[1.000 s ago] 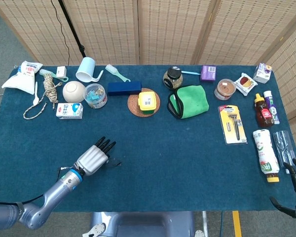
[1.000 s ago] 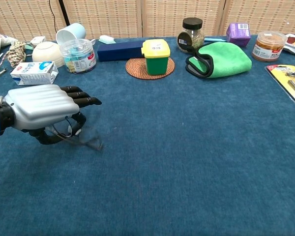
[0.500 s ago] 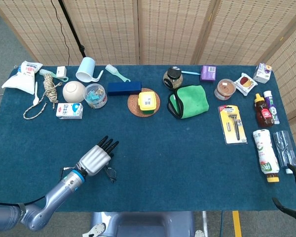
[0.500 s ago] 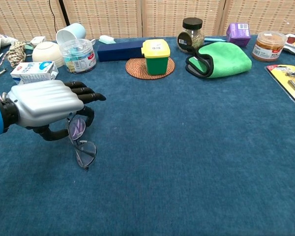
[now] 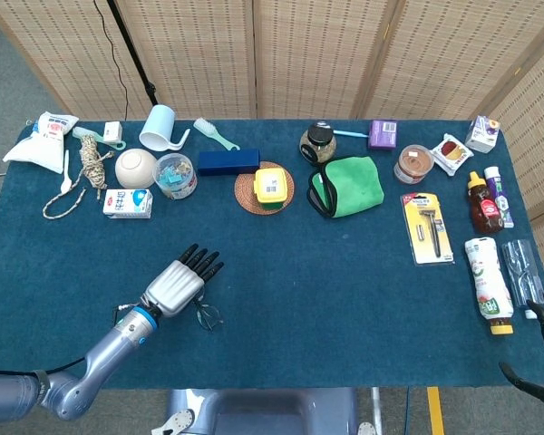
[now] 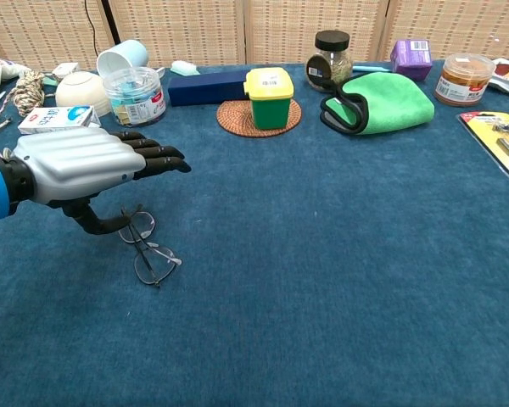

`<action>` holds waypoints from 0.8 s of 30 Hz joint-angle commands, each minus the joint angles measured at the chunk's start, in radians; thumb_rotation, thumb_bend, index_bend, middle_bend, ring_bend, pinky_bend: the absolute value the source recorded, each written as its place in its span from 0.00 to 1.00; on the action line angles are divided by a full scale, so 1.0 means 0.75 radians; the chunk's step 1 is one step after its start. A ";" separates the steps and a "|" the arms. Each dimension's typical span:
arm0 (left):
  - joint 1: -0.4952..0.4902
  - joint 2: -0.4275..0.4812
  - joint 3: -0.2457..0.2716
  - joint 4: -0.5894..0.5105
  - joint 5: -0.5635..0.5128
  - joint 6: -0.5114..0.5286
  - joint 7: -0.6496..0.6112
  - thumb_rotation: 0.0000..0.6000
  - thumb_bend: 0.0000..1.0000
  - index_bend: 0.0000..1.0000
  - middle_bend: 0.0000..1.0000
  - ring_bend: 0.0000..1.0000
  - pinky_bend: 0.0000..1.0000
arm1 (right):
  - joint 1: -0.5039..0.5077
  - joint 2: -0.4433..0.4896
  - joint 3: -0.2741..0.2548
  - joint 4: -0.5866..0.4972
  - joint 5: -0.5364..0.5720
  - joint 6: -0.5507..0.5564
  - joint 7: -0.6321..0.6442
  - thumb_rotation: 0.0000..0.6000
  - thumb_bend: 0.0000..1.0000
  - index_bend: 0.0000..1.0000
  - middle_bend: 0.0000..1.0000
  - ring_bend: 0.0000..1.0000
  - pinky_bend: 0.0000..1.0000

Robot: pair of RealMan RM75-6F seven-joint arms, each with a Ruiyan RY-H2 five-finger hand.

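Almost nothing here can actually be read. The yellow-lidded green container (image 6: 270, 98) carries a white barcode sticker on its lid — bars only, digits too small. The milk carton (image 6: 56, 120) shows blue printing, the clear plastic tub (image 6: 135, 95) a coloured label, the purple box (image 6: 411, 56) a small white label, and the razor pack (image 5: 426, 228) and white squeeze bottle (image 5: 489, 281) bear print too — all too small or blurred to make out any words.

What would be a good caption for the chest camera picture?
Robot's left hand hovers over eyeglasses lying on a blue table.
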 commanded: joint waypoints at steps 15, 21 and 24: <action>0.118 -0.007 -0.016 0.034 0.348 -0.026 -1.027 0.86 0.41 0.00 0.00 0.00 0.00 | 0.001 -0.002 0.002 -0.008 -0.012 0.007 -0.006 1.00 0.22 0.10 0.00 0.00 0.00; 0.127 -0.051 -0.015 0.114 0.408 -0.065 -1.425 0.56 0.41 0.00 0.00 0.00 0.00 | -0.003 0.002 0.001 -0.011 -0.013 0.013 -0.007 1.00 0.22 0.10 0.00 0.00 0.00; 0.127 -0.065 -0.006 0.156 0.465 -0.061 -1.579 0.45 0.41 0.00 0.00 0.00 0.00 | -0.004 0.004 0.001 -0.012 -0.011 0.013 -0.007 1.00 0.22 0.10 0.00 0.00 0.00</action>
